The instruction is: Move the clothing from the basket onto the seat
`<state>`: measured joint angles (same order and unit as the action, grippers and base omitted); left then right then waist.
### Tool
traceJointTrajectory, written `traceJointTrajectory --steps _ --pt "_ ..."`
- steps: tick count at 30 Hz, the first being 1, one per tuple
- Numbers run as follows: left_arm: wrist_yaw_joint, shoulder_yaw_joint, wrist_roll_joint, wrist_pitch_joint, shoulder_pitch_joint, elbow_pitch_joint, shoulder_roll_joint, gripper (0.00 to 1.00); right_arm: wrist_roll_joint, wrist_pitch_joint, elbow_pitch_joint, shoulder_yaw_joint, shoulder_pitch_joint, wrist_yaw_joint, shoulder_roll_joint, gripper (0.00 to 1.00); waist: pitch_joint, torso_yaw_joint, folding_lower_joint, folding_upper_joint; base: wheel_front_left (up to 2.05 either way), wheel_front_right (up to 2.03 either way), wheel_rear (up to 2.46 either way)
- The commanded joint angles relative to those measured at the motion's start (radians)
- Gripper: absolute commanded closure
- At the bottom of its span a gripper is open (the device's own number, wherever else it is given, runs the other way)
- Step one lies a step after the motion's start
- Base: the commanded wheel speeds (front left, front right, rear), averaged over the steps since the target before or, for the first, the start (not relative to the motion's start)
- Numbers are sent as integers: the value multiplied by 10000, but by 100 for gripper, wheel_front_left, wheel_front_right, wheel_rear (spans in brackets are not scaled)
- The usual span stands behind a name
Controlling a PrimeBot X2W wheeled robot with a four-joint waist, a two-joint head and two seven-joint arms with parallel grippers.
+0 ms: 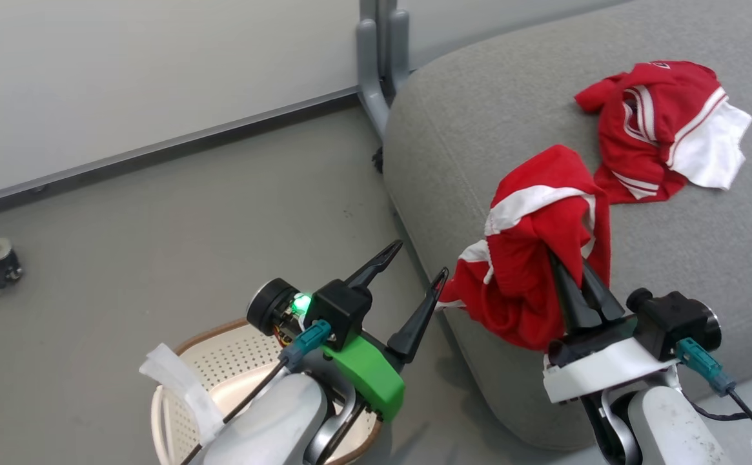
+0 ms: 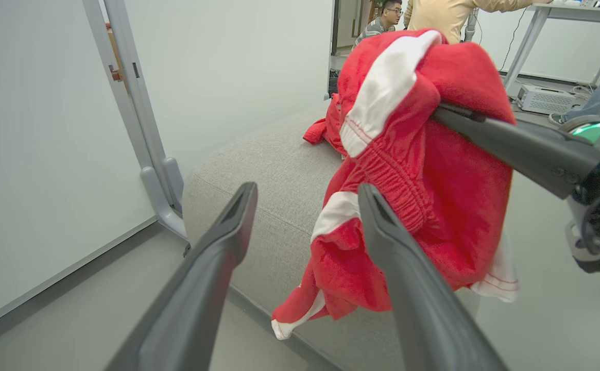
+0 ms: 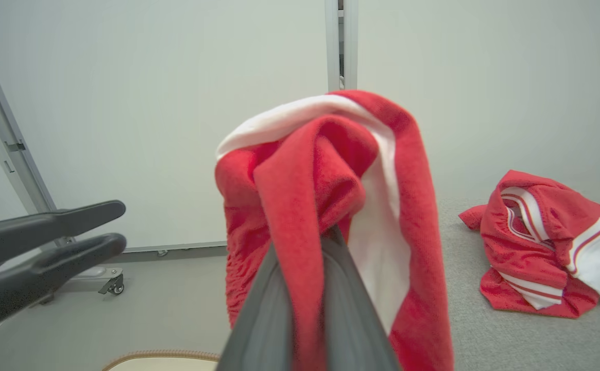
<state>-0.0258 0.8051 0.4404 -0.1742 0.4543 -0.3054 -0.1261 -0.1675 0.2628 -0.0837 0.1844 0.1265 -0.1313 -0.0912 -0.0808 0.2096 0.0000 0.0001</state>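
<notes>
One red garment [image 1: 663, 129], white stripes and trim, lies crumpled on the grey seat [image 1: 492, 116], close beside the other. Second red garment [image 1: 530, 258] hangs bunched over the seat's front edge, pinched by the right gripper [image 1: 572, 284]. Cream perforated basket [image 1: 221, 361], brown rim, upright on the floor left of the seat

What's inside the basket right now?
The visible part of the basket is bare: perforated wall and pale floor, no red fabric. The left forearm covers the rest, so that part can't be checked.
</notes>
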Motion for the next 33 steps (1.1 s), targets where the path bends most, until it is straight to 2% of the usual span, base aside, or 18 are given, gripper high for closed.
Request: traceJointTrajectory --steps 1,8,14,20,26,31,33 --pt "18 -28 -60 -109 -65 5 -132 0 103 30 142 -157 -142 11 28 100 -544 1216 0 -1 0 0 0" --pt "274 -31 -311 -484 -198 92 -204 0 235 30 511 -660 -464 11 126 100 -991 2574 0 -1 0 0 0" --pt "216 154 -373 -390 -92 49 -279 0 135 30 761 -912 -607 11 253 100 -1400 3012 0 -1 0 0 0" --pt "167 292 -537 -94 249 263 -418 0 -521 30 1089 -1651 115 9 355 100 -2278 2804 0 -1 0 0 0" --pt "128 446 -872 397 878 792 -715 0 -1080 30 1502 -2863 2116 9 359 100 -3893 2263 0 -1 0 0 0" --pt "176 495 -1151 625 1273 1314 -931 0 -1308 30 1060 -3876 4047 8 -271 100 -5047 1810 0 -1 0 0 0" --pt "191 492 -1214 657 1393 1510 -1067 0 -1451 29 665 -4222 4953 8 -716 100 -5545 1584 0 -1 0 0 0"
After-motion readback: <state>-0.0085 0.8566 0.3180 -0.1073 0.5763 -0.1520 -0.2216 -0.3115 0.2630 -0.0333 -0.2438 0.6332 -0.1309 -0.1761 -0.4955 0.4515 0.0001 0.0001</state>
